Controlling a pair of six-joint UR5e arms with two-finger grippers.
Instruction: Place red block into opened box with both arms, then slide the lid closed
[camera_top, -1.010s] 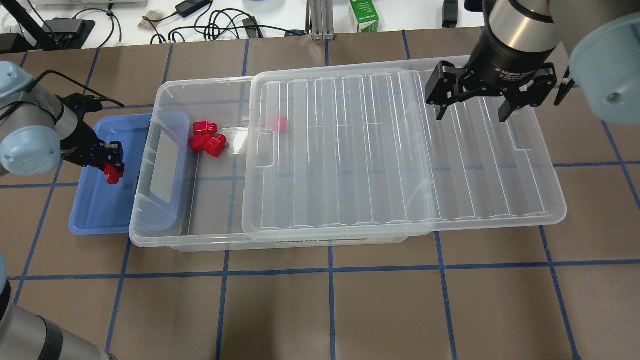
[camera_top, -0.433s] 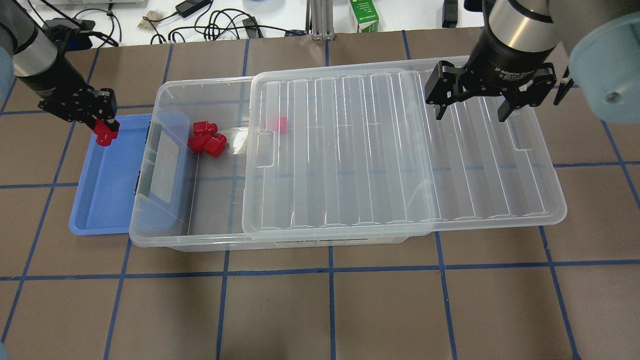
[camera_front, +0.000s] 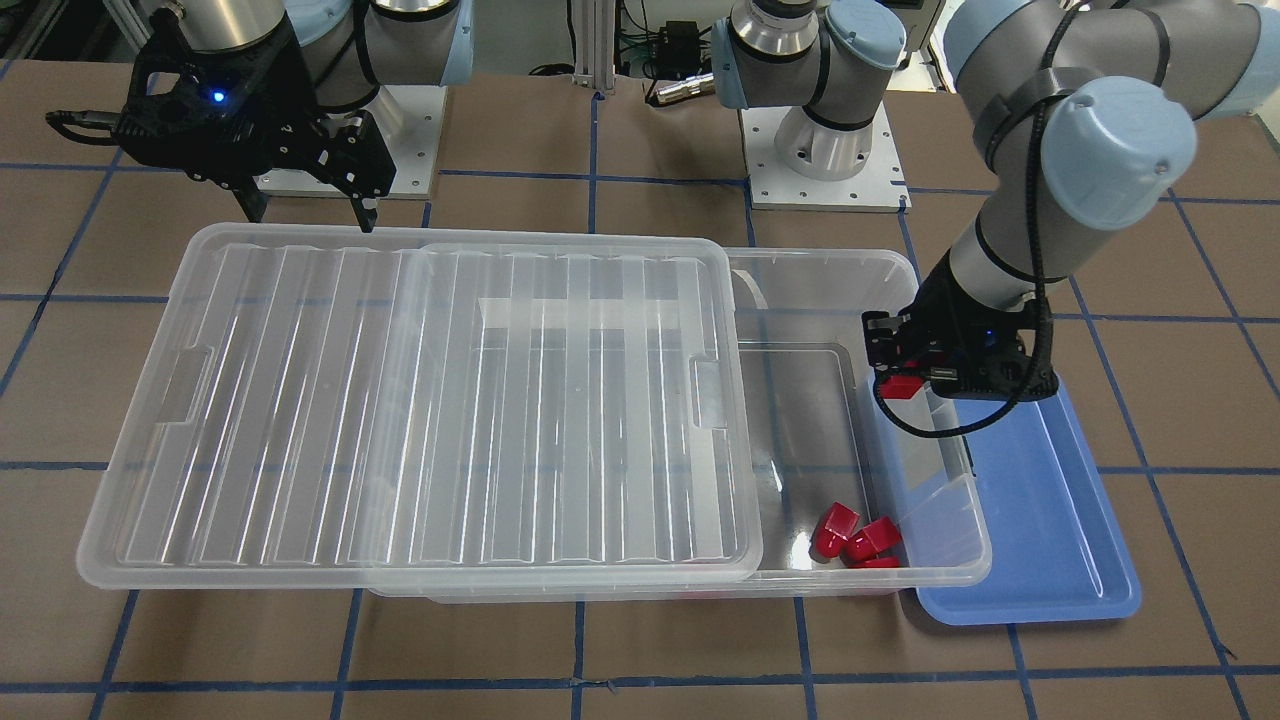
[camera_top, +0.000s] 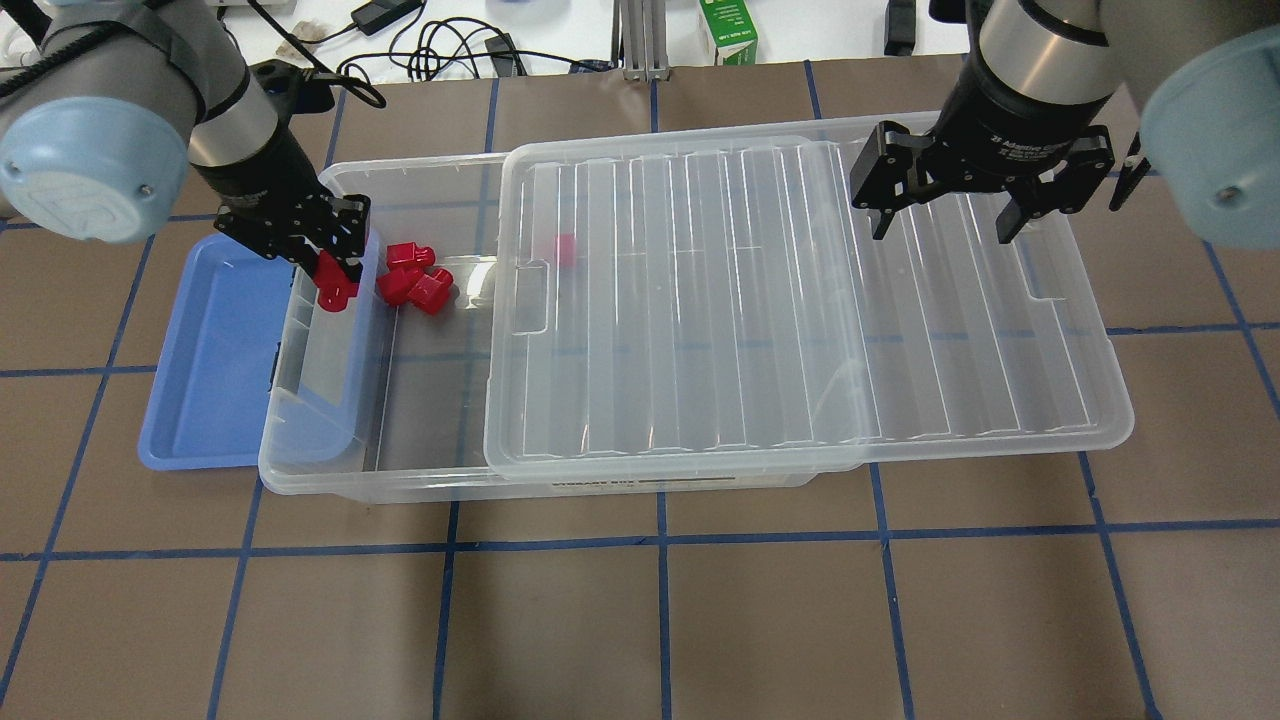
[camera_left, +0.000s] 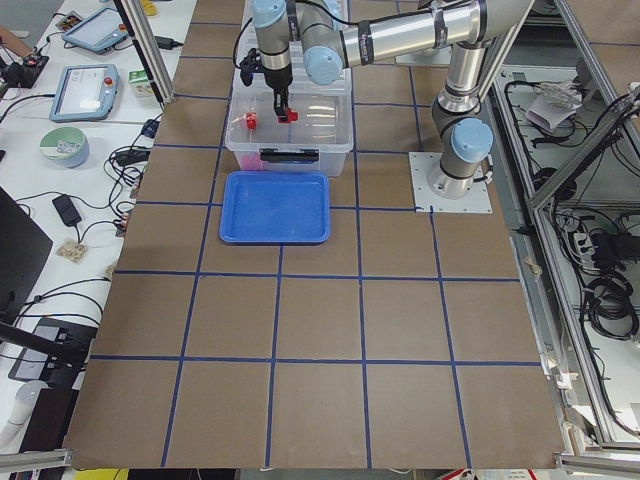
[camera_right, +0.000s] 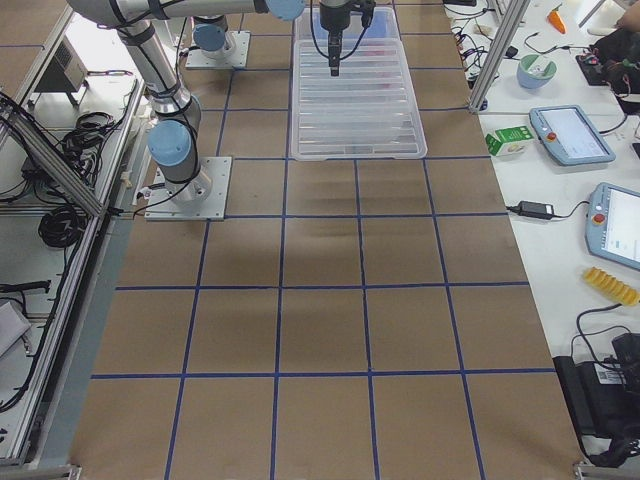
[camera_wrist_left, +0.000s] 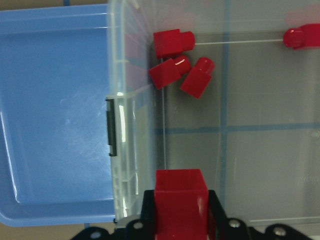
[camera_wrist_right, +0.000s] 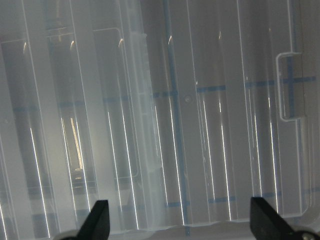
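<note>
A robot's left gripper (camera_top: 335, 270) holds the red block (camera_top: 337, 284) pinched between its two fingers, closed firmly on the piece, above the left short end of the clear plastic box (camera_top: 400, 168), just inside the rim at the far-left corner and beside the shallow blue tray (camera_top: 200, 380) that lies against that end. The left wrist view shows the block (camera_wrist_left: 180, 202) gripped flat end up over the box's end wall and grey latch. Three other red blocks (camera_top: 412, 278) lie clustered on the box floor near the same far-left corner, and a fourth (camera_top: 562, 249) shows dimly through the lid (camera_top: 700, 300) along the far wall. The ribbed translucent lid rests on the rim, slid toward the robot's right so that it overhangs the box's right end and leaves the left part open. The right gripper (camera_top: 942, 235), its fingers spread wide and holding nothing, hangs over the far-right part of the lid; its tips are well clear of the plastic. White lettering on its black body reads in part "2F Adaptive". A label strip (camera_top: 640, 485) on the box's near wall and the print on a green carton (camera_top: 728, 30) past the table's far edge are too small to read.
</note>
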